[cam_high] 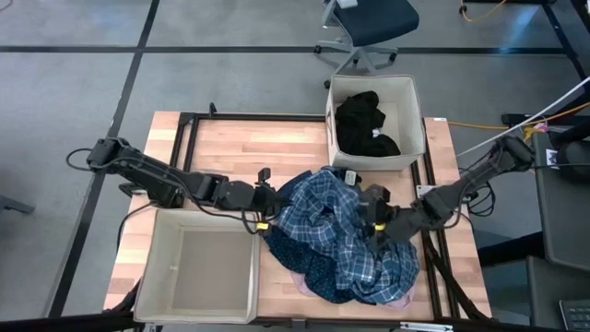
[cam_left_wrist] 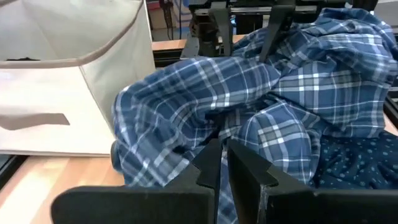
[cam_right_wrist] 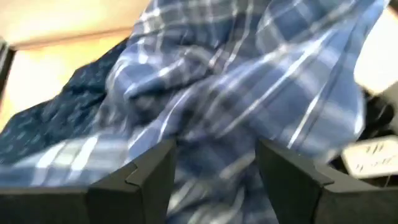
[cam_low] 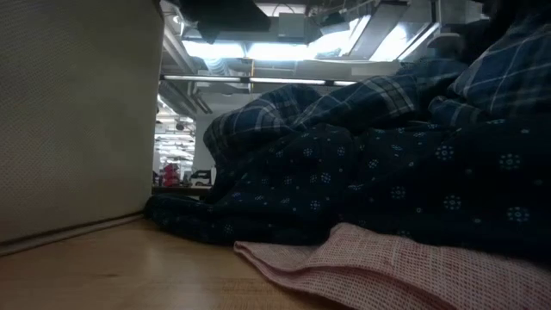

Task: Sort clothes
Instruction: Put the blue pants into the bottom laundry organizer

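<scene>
A heap of clothes lies on the table's right half. On top is the blue plaid shirt (cam_high: 341,217), over the navy white-dotted garment (cam_high: 304,254) and a pale pink piece (cam_low: 387,267) that lies flat on the wood. My left gripper (cam_high: 267,205) is at the heap's left edge, shut on the plaid shirt (cam_left_wrist: 205,93). My right gripper (cam_high: 373,221) is over the heap's right part. It is open, with a bulge of plaid cloth (cam_right_wrist: 236,81) between its fingers. A black garment (cam_high: 369,124) lies in the far box. My left gripper pinches a fold of the plaid shirt at its left edge (cam_left_wrist: 219,134) between its two fingers. It comes in level from the table's left. The rest of the shirt lies heaped on the other clothes. My right gripper: I cannot tell whether its open fingers (cam_right_wrist: 149,174) touch the shirt.
A beige fabric box (cam_high: 419,111) stands at the far right and holds the black garment. A second beige box (cam_high: 157,277) stands at the near left, close beside my left arm. A black metal frame (cam_high: 240,117) runs along the table's far edge. An office chair stands beyond the table.
</scene>
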Robot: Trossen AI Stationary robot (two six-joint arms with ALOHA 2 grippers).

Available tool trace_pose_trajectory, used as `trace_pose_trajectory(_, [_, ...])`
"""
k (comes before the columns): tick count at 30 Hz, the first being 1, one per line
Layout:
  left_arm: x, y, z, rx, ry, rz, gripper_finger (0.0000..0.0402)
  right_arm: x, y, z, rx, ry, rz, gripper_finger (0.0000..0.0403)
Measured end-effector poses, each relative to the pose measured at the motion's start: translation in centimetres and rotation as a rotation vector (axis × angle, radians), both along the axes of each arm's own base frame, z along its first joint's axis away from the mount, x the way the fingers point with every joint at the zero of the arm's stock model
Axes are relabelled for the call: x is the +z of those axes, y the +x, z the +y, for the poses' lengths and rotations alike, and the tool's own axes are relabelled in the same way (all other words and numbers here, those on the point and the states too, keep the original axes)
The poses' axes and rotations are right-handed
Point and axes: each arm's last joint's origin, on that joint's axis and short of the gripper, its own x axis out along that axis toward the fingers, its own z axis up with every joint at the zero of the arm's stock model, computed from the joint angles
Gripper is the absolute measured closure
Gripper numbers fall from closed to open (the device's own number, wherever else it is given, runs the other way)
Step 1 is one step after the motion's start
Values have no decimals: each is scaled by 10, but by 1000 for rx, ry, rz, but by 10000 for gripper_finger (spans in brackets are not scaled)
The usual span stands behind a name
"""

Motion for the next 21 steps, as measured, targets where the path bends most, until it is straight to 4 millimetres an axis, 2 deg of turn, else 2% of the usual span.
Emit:
trace_pose_trajectory(4, [0,0,0,1,0,0,382,-3,17,-6,57,14,1,182])
trace_pose_trajectory(8, [0,0,0,-1,0,0,382,-8,37,4,219,46,-45,182])
trace_pose_trajectory(12, [0,0,0,-1,0,0,382,-22,53,12,272,0,-55,182])
trace_pose_trajectory(21, [0,0,0,0,0,0,382,-65,72,8,125,-183,76,182])
